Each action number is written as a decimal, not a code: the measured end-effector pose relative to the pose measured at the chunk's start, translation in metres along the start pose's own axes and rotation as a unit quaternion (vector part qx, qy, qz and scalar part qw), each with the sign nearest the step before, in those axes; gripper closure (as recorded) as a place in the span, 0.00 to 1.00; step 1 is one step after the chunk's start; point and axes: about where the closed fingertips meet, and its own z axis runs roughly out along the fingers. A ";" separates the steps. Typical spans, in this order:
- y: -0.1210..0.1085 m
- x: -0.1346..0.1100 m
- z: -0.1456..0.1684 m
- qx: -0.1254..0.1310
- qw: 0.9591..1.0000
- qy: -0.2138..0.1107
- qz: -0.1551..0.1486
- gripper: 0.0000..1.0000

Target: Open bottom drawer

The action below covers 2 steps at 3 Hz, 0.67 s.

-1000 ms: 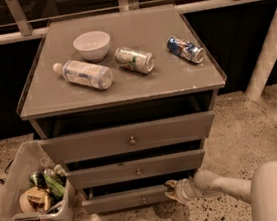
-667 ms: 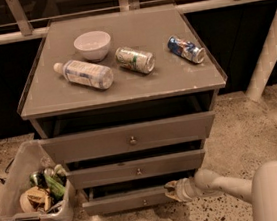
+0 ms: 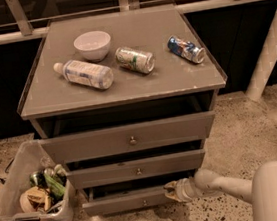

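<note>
The bottom drawer (image 3: 120,203) is the lowest and narrowest of three grey fronts in the cabinet, just above the speckled floor, with a small round knob (image 3: 144,202) at its centre. The pincer (image 3: 171,191) is low at the right end of that front panel, right of the knob, on a white arm (image 3: 223,186) reaching in from the lower right; it is partly open. The worktop (image 3: 175,80) carries a white bowl (image 3: 92,44), a lying plastic bottle (image 3: 84,74) and two lying cans (image 3: 135,59) (image 3: 185,49).
</note>
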 end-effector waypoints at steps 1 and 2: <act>0.000 0.000 0.000 0.000 1.000 0.000 0.000 0.36; 0.000 0.000 0.000 0.000 1.000 0.000 0.000 0.12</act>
